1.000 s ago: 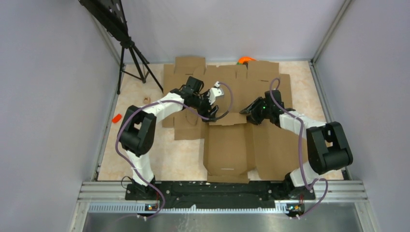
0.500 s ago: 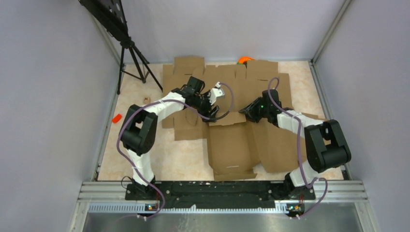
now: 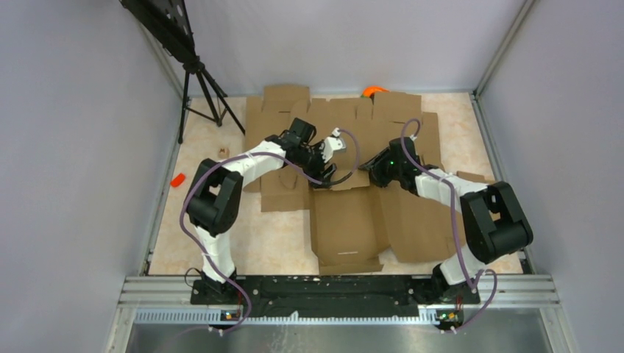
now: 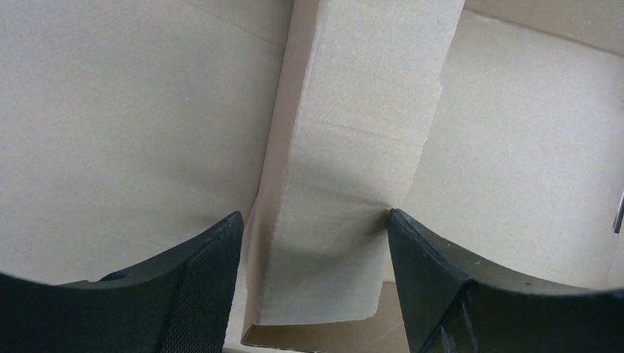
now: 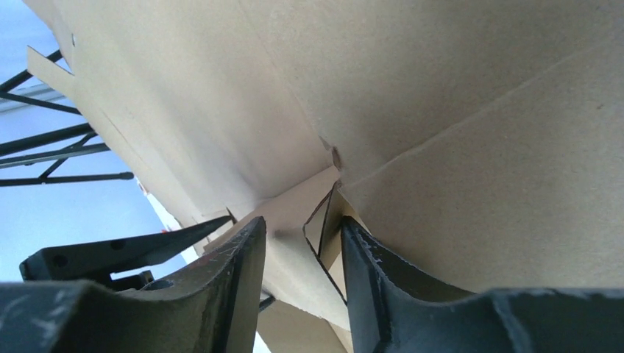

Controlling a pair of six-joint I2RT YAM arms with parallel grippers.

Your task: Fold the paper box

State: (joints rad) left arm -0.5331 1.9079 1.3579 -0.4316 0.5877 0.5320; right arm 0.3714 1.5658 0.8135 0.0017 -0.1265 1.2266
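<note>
The paper box (image 3: 344, 224) lies in the middle of the table as a brown creased panel with low side walls, its far flap (image 3: 346, 179) raised between the two grippers. My left gripper (image 3: 329, 172) is open at the flap's left end. In the left wrist view a cardboard strip (image 4: 353, 147) runs between its wide-set fingers (image 4: 434, 287), touching the right one. My right gripper (image 3: 373, 173) is at the flap's right end. Its jaws stand narrowly apart around a folded corner tab (image 5: 324, 220), which touches the right finger (image 5: 368, 279).
Flat brown cardboard blanks lie around and under the box, to the right (image 3: 416, 213), to the left (image 3: 283, 193) and at the back (image 3: 331, 114). An orange thing (image 3: 373, 90) sits at the back. A black tripod (image 3: 200, 81) stands at the back left, and a small red piece (image 3: 177, 179) lies on the left.
The box twisted counter-clockwise half a second ago and has swung back straight. My right gripper moved a little left and away, its jaws narrower than a second ago. The left gripper shifted slightly right.
</note>
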